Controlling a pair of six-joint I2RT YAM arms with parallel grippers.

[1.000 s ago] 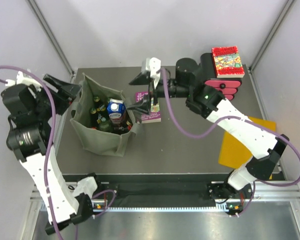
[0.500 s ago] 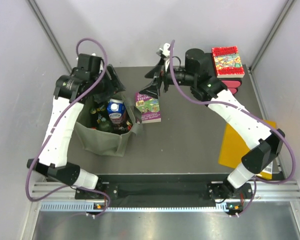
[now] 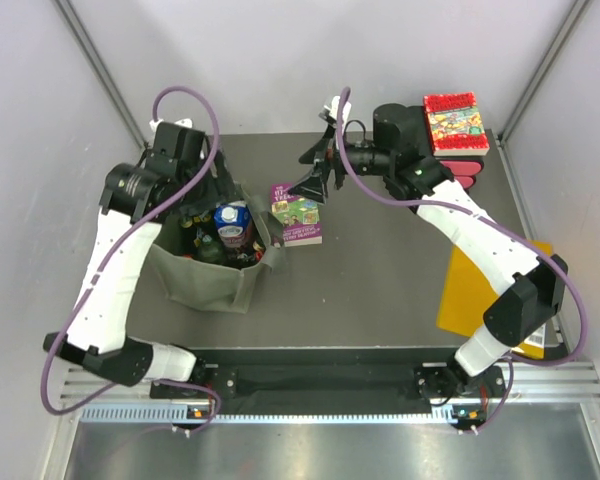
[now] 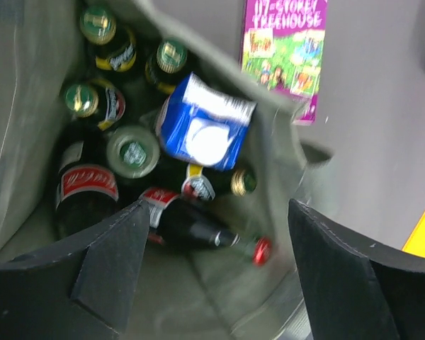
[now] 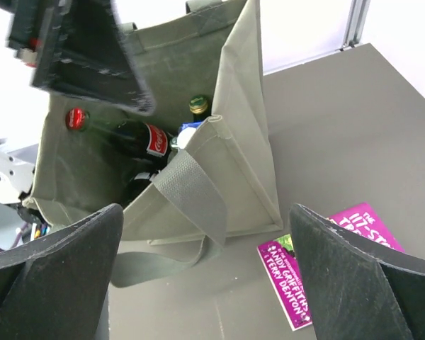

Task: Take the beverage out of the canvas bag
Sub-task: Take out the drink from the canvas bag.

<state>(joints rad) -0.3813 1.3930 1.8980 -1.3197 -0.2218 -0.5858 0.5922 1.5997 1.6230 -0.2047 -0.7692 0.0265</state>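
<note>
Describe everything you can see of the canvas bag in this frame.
The canvas bag is an olive grey-green cloth tote with floppy, sagging walls and webbing strap handles. It stands mouth-up on the left of the table, holding glass bottles, upright and lying, and a blue carton. The left gripper hovers over its mouth, jaws open. A book lies close beside it.

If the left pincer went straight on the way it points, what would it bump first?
Probably the dark cola bottle lying in the canvas bag, ahead of the left pincer; depth is unclear.
</note>
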